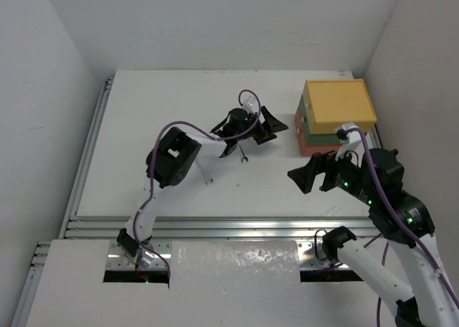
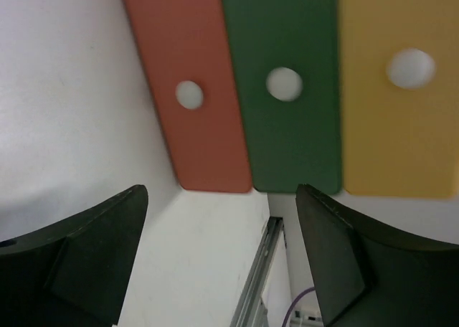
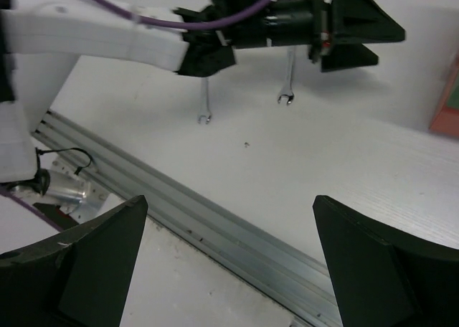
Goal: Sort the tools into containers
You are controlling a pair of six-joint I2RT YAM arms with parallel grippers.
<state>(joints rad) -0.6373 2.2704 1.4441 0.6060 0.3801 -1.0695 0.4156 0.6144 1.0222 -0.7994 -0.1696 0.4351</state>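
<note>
My jaws stand wide on both arms, with nothing held between them. My left gripper (image 1: 270,126) hangs above the middle of the white table (image 1: 143,112), its spread fingers turned toward a stack of 3 trays at the far right. The yellow tray (image 1: 338,103) sits on top, the green tray (image 1: 302,123) under it and the red tray (image 1: 315,146) at the bottom.

Seen from my left wrist, the 3 tray ends line up side by side, each fitted with 1 round white knob. A strip of bare table separates them from my dark fingertips.

My right gripper (image 1: 310,171) hovers near the stack's front corner, close to the red tray, and faces left across the table.

2 small silver wrenches lie flat on the table, well apart from the trays. The far wrench (image 1: 244,155) rests beneath my left wrist. The near wrench (image 1: 208,176) lies under my left forearm, closer to the aluminium rail (image 1: 215,226) along the table's front edge.

From my right wrist, each wrench shows its open end toward the camera, while the rest of its shank is hidden behind my left arm. The 2 lie roughly parallel and do not touch.
</note>
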